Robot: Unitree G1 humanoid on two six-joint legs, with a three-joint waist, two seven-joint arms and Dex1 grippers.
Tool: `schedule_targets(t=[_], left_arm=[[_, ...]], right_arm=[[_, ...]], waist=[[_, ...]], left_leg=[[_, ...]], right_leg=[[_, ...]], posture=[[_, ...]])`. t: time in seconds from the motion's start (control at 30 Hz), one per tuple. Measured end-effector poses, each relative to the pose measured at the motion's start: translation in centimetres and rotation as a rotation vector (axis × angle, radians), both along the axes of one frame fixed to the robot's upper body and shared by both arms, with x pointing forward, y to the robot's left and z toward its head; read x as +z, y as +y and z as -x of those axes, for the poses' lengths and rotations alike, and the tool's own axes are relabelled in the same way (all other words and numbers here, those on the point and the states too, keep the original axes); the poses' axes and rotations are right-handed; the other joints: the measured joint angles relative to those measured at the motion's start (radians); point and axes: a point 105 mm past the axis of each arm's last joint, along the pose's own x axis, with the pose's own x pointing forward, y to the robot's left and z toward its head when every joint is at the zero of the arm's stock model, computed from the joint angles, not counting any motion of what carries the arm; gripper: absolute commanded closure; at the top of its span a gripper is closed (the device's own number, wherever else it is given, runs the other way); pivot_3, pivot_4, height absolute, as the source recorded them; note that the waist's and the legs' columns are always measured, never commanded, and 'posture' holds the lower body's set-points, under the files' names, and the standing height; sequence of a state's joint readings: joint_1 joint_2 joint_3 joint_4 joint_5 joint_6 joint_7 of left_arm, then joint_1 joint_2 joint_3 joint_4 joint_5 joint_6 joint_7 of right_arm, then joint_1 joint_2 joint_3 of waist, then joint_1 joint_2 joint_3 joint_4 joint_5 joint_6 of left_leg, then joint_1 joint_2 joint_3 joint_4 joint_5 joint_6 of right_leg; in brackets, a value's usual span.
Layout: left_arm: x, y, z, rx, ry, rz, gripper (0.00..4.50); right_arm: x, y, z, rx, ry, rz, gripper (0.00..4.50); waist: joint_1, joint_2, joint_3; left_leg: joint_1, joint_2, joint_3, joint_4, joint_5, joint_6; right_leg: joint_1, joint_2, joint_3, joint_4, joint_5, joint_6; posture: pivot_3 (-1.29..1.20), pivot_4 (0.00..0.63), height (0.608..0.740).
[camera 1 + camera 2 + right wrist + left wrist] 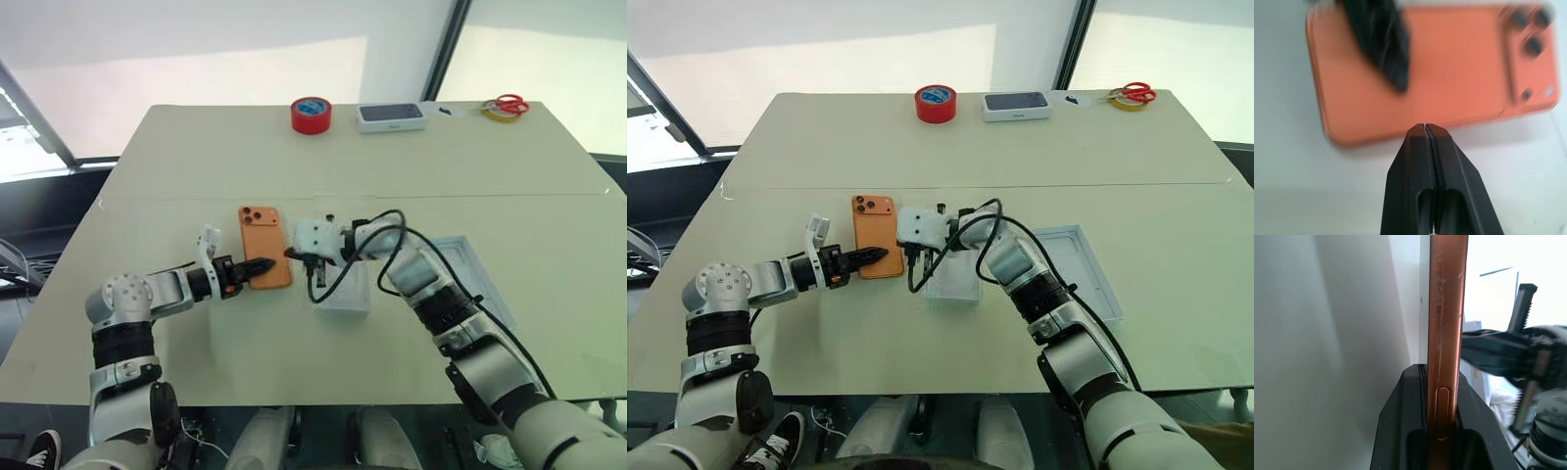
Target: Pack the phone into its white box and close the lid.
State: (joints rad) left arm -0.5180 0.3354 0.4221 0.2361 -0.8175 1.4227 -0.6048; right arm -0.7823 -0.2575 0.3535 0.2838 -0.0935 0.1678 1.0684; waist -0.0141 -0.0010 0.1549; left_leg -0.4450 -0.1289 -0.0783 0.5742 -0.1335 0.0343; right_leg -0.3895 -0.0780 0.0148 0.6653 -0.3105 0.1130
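Orange phone (265,246) pinched edge-on in the left gripper (257,266), right gripper (1426,128) just beside it (fingers pressed together, holding nothing), white box (343,292) under its wrist.

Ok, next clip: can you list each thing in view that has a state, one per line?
Orange smartphone: back up, lifted at its near end, clamped edgewise.
Left gripper: jaws shut on the smartphone's left long edge.
Right gripper: jaws shut, empty, at the smartphone's long edge.
Shallow white cardboard box base: open, no phone inside, under the right wrist.
Pale grey-white cardboard lid: off, hollow side up, right of the base.
Dark-topped white box: closed, at the far edge.
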Motion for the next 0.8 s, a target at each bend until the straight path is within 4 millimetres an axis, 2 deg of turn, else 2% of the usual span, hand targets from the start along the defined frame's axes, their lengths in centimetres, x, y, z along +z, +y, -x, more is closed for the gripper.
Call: schedule_targets(t=[0.07,0.13,0.27,0.37,0.43,0.53,0.77,0.8], left_arm=[[0.6,-0.2,0.3,-0.028,-0.03,0.017,4.5],[1.3,0.1,0.5,-0.037,-0.07,0.019,4.5],[1.9,0.7,0.3,-0.011,-0.134,0.003,4.5],[1.5,0.2,0.0,-0.012,-0.164,-0.039,4.5],[1.3,0.0,0.1,-0.02,-0.171,-0.045,4.5],[1.4,-0.3,0.1,-0.034,-0.173,-0.032,4.5],[1.4,-0.9,0.1,-0.062,-0.17,-0.034,4.5],[1.4,-0.9,0.1,-0.062,-0.169,-0.034,4.5]], right_arm=[[1.0,-0.8,1.4,0.058,0.024,-0.058,2.59],[0.5,-2.7,2.7,0.082,0.048,-0.05,1.55],[-1.1,-6.3,5.2,0.102,0.114,0.019,1.55],[-2.4,-9.0,6.4,0.086,0.087,0.121,1.55],[-3.6,-10.2,7.3,0.062,0.114,0.136,1.55],[-4.5,-10.6,8.1,0.065,0.119,0.147,1.55],[-5.3,-10.2,8.0,0.065,0.05,0.18,1.55],[-5.5,-10.2,8.1,0.066,0.057,0.183,1.78]], waist=[[0.005,0.0,0.0],[0.006,0.0,0.0],[0.003,0.0,0.0],[0.004,-0.001,0.0],[0.004,-0.001,0.001],[0.001,-0.002,0.001],[0.007,-0.003,0.002],[0.007,-0.003,0.002]], left_leg=[[0.0,0.0,0.0,0.0,0.0,0.001],[-0.001,-0.001,0.0,0.0,-0.001,0.001],[-0.002,0.0,0.0,0.0,-0.001,0.001],[-0.002,0.0,0.0,0.0,-0.001,0.001],[-0.004,0.0,0.0,0.0,-0.001,0.001],[-0.005,0.001,0.0,0.0,-0.001,0.001],[-0.005,0.0,0.0,0.001,-0.001,0.001],[-0.005,0.0,0.0,0.001,-0.001,0.001]], right_leg=[[0.001,0.0,0.0,-0.001,0.0,0.0],[0.001,-0.001,0.0,-0.002,0.0,0.0],[0.0,-0.002,0.0,-0.002,0.0,0.0],[0.0,-0.002,0.0,-0.004,-0.002,-0.003],[-0.001,-0.002,0.0,-0.004,-0.002,-0.003],[-0.002,-0.002,0.0,-0.004,-0.002,-0.003],[-0.002,-0.002,-0.001,-0.004,-0.002,-0.003],[-0.001,-0.002,-0.001,-0.004,-0.002,-0.003]], posture=[[0.0,0.15,0.74],[0.0,0.15,0.74],[0.0,0.15,0.74],[0.0,0.15,0.74],[0.0,0.15,0.74],[0.0,0.15,0.74],[0.0,0.15,0.74],[0.0,0.15,0.74]])
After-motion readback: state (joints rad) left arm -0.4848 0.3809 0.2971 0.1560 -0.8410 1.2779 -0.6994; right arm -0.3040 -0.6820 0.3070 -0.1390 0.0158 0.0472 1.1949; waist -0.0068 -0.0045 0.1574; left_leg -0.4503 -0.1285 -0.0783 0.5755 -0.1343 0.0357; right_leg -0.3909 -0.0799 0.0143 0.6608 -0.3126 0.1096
